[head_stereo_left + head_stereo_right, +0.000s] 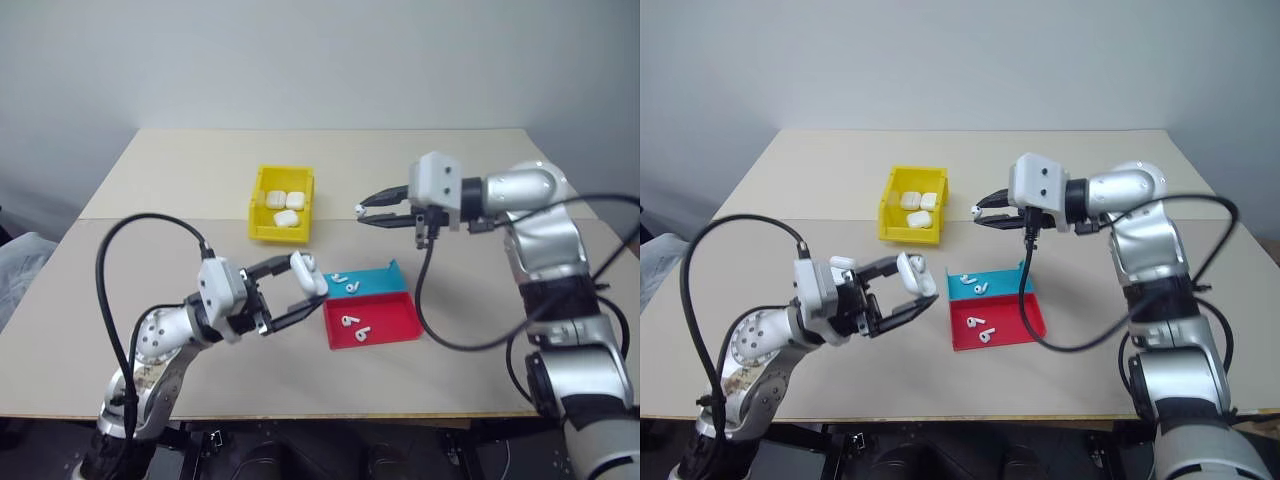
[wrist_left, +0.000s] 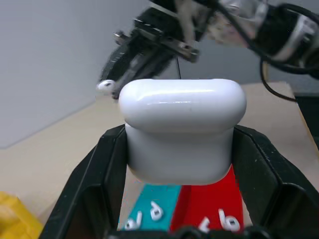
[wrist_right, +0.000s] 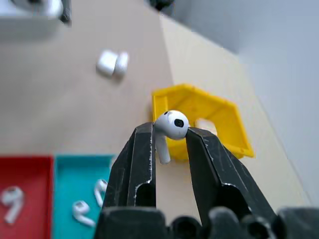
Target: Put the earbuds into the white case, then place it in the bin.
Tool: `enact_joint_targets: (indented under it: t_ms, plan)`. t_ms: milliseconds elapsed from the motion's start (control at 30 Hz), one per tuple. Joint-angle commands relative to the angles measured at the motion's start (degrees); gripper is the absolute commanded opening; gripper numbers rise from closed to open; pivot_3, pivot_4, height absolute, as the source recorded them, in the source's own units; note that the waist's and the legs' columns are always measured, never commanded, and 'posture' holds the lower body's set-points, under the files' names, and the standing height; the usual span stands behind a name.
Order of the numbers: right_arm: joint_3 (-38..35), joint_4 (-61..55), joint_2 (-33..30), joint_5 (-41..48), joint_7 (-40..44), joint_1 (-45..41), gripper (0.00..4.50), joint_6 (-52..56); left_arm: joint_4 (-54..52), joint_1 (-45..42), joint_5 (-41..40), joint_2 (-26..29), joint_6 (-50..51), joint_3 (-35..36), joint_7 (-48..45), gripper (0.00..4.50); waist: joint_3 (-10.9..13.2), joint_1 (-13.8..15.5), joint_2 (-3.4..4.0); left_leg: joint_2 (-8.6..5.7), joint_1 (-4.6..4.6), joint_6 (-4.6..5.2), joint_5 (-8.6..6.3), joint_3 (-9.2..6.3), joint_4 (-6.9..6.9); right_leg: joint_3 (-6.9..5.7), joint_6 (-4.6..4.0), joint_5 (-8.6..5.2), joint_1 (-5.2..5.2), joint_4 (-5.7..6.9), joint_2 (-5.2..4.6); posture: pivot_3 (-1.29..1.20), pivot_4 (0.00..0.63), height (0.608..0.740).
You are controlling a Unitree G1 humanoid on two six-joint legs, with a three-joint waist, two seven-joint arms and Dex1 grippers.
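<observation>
The left hand grips the white case above the beige bench. The right wrist view reveals an earbud pinched by the right hand; the yellow bin holds seemingly three cases.

The left arm reaches in low from the left, forearm bent toward the middle, its pincer pointing right and slightly upward. Its two black fingers are clamped on either side of a white case, which sits between them above the counter. The right arm comes in from the right with its elbow bent, the wrist turned so its pincer points left, roughly level. Its fingertips pinch a single earbud, stem hanging down between them.
</observation>
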Motion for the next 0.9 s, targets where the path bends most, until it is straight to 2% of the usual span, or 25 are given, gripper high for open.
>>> enact_joint_targets:
  t_ms: [33,100,200,400,900]
  plan:
    - [-9.0,-17.7,2.5,12.6,-10.3,5.7,1.06,13.2,0.8,-3.9,-2.4,-1.4,1.5,-0.9,-0.7,2.79,0.0,0.0,-0.02,0.0,0.0,0.01,0.0,-0.04,0.0,-0.03,0.0,0.0,0.02,0.02,0.03,0.0,0.15,0.74]
    - [-11.7,-24.9,4.5,19.5,-14.9,9.4,1.06,18.3,2.0,-5.6,-2.9,-2.0,1.8,-1.6,-2.0,2.79,0.0,0.1,-0.02,0.02,0.01,-0.01,0.0,-0.07,-0.02,-0.03,0.0,-0.01,0.02,0.01,0.07,0.0,0.15,0.74]
    - [-12.2,-32.2,5.7,24.3,-19.9,13.6,1.06,21.6,4.1,-7.8,-3.1,-3.0,1.8,-2.6,-3.9,2.79,0.0,0.0,-0.03,0.0,0.01,0.0,0.0,-0.04,-0.01,0.04,0.01,-0.01,0.01,-0.01,0.07,0.0,0.15,0.74]
    - [-13.2,-35.8,6.2,33.2,-25.2,17.1,1.06,23.7,6.8,-9.6,-4.0,-4.8,1.2,-2.7,-6.6,2.79,0.0,0.1,-0.06,-0.03,0.02,0.03,-0.01,-0.07,-0.01,0.04,0.03,-0.02,0.04,-0.04,0.09,0.0,0.15,0.74]
    - [-9.2,-36.0,4.4,34.3,-23.8,23.7,1.06,18.0,7.4,-10.7,-6.7,-5.7,1.8,-1.0,-10.4,2.79,0.0,0.3,-0.07,-0.04,0.01,0.06,-0.02,-0.1,0.0,0.04,0.05,-0.02,0.07,-0.08,0.09,0.0,0.15,0.74]
